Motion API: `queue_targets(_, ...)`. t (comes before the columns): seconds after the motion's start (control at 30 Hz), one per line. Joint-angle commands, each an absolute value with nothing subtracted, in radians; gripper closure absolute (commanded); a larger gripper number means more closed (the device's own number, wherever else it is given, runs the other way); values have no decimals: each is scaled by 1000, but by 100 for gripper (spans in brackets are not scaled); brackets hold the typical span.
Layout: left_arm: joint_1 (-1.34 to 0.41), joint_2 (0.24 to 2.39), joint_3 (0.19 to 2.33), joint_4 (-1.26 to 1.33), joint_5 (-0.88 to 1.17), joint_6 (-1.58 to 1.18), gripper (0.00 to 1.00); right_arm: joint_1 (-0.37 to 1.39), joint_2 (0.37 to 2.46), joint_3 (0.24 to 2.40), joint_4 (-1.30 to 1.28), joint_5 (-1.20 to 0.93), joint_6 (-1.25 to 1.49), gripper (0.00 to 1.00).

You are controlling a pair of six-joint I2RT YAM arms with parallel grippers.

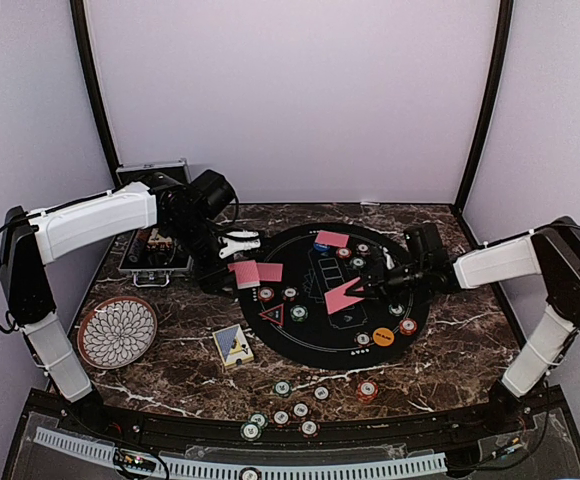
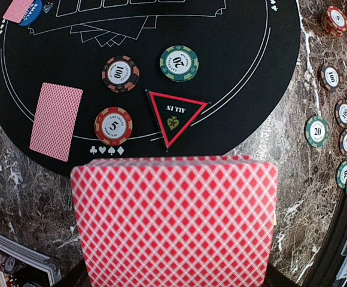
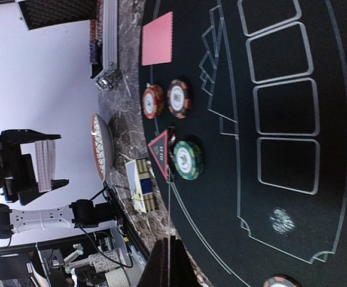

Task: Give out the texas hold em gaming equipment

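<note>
Now the left gripper [image 1: 235, 268] pinches a thick deck of red cards over the left edge of the black mat [image 1: 320, 345], likely to deal from it beside the laid card [image 2: 55, 121]. The right gripper [image 1: 362, 288] pinches a red card [image 1: 342, 297] over the middle of the mat. Three mat chips [image 2: 120, 73] and the red triangle [image 2: 174, 113] sit close and could get bumped. Loose chips [image 1: 300, 410] lie on the counter [image 1: 170, 385].
</note>
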State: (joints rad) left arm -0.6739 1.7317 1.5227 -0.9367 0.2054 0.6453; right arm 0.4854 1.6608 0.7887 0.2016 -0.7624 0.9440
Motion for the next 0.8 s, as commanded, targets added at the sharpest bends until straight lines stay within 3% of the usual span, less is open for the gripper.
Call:
queue_targets(0.0,-670,1705,1553,-961,226,644,100,437,1602,745,95,-745,824,100)
queue_targets(0.57,-670,1708,1556,-968,232,648,100,373,1581,756,-180,-577,614,100)
queue_targets(0.77,-670,1708,1558,-971,236,649,100,373,1602,802,-232,-515,575,81)
